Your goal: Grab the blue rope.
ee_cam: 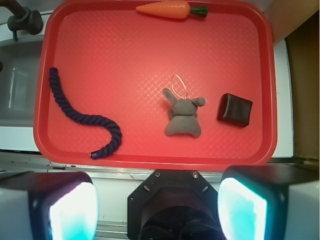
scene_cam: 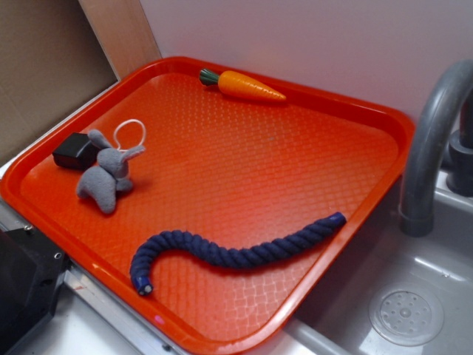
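Blue rope [scene_cam: 236,255] [ee_cam: 80,117] — lying curved along one edge of the orange tray [scene_cam: 222,148] [ee_cam: 150,60], well apart from the grey plush animal [scene_cam: 107,177] [ee_cam: 183,117], black block [scene_cam: 72,151] [ee_cam: 235,110] and toy carrot [scene_cam: 244,85] [ee_cam: 167,9]. Gripper [ee_cam: 157,210] — fingers spread apart, empty, off the tray's near edge.

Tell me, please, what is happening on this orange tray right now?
Nothing is being held yet. The gripper is open and hangs high above the tray's near edge, seen in the wrist view. The blue rope lies untouched in a loose curve along one side of the tray. A grey plush animal, a small dark block and a toy carrot also lie there.
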Controlling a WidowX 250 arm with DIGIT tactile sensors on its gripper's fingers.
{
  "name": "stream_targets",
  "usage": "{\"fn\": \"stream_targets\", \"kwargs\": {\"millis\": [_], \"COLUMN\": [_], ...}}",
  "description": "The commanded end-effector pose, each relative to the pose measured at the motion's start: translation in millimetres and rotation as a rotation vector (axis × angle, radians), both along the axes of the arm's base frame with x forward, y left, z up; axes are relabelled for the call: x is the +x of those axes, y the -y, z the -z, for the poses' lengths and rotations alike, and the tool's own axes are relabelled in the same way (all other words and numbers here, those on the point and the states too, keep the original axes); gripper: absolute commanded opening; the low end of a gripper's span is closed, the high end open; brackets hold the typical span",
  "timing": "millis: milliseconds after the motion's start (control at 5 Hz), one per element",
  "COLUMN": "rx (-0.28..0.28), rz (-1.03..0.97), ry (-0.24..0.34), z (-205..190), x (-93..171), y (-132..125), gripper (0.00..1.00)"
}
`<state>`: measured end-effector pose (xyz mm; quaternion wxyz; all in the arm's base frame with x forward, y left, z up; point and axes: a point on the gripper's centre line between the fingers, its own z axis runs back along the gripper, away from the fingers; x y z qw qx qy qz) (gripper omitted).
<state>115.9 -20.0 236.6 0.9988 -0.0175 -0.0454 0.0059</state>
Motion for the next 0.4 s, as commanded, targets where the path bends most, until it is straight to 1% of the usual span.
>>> {"fn": "stream_targets", "kwargs": {"millis": [0,200], "rx": [0.000,0.014], "rz": [0.000,0.249], "ry": [0.000,0.061], "z": [0,24], "x": [0,21], "y": [0,26], "gripper": [1.00,1.00]}}
